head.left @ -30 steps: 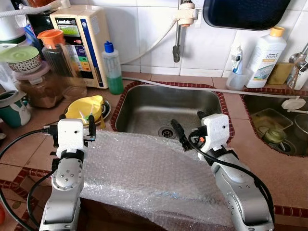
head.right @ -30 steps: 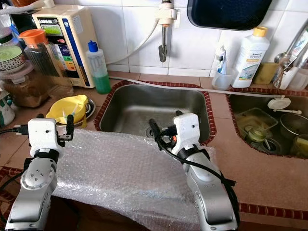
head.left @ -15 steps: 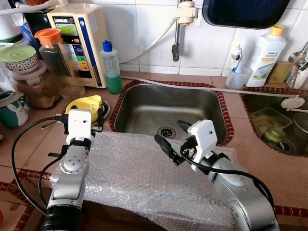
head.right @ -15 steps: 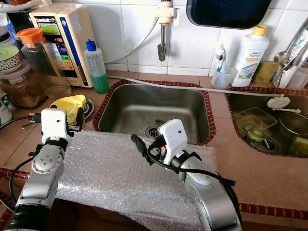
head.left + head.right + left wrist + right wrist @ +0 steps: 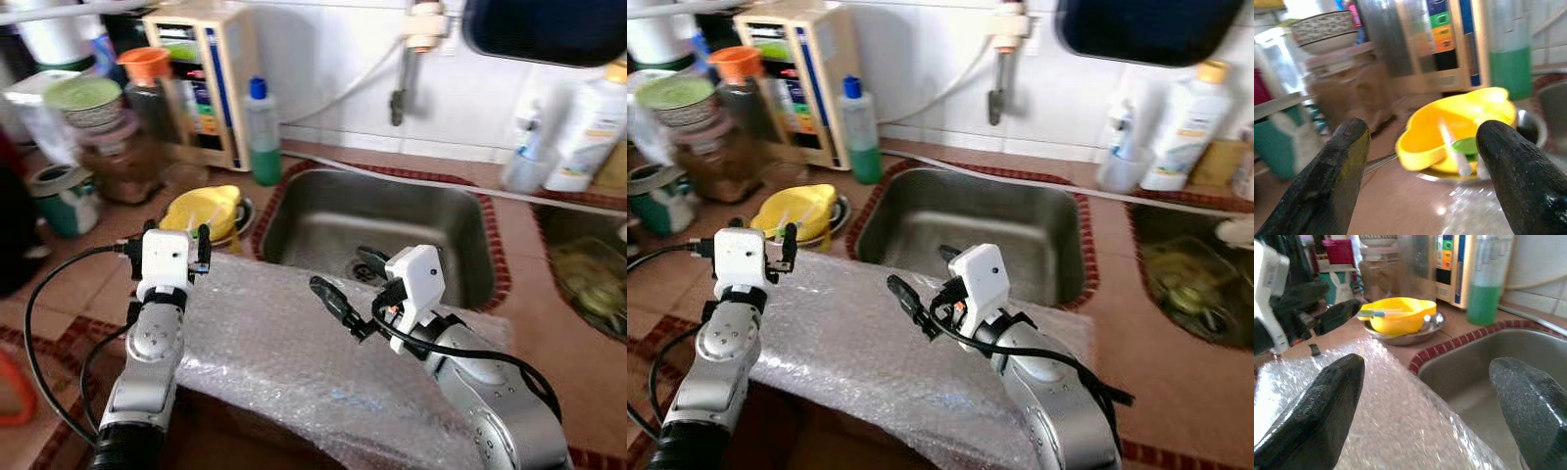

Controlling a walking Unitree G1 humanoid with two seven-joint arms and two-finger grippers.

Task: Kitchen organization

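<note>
A sheet of bubble wrap (image 5: 294,343) lies over the counter's front edge, before the steel sink (image 5: 392,220). My left gripper (image 5: 167,243) is open at the sheet's left end and points at a yellow bowl (image 5: 201,211). The bowl sits on a metal plate with a toothbrush-like stick in it. In the left wrist view the yellow bowl (image 5: 1459,132) lies between the wide black fingers (image 5: 1327,181). My right gripper (image 5: 338,271) is open above the middle of the sheet, turned toward the left. The right wrist view has the bubble wrap (image 5: 1376,421) below and the yellow bowl (image 5: 1396,313) ahead.
A green soap bottle (image 5: 262,132), a boxy appliance (image 5: 211,93), jars (image 5: 147,98) and a mug (image 5: 64,196) crowd the counter's back left. A faucet (image 5: 411,49) hangs over the sink. A second basin (image 5: 588,284) and a white bottle (image 5: 593,127) are at the right.
The view has swung to the left. Over the second, my right gripper swung left over the bubble wrap and my left gripper moved forward toward the yellow bowl.
</note>
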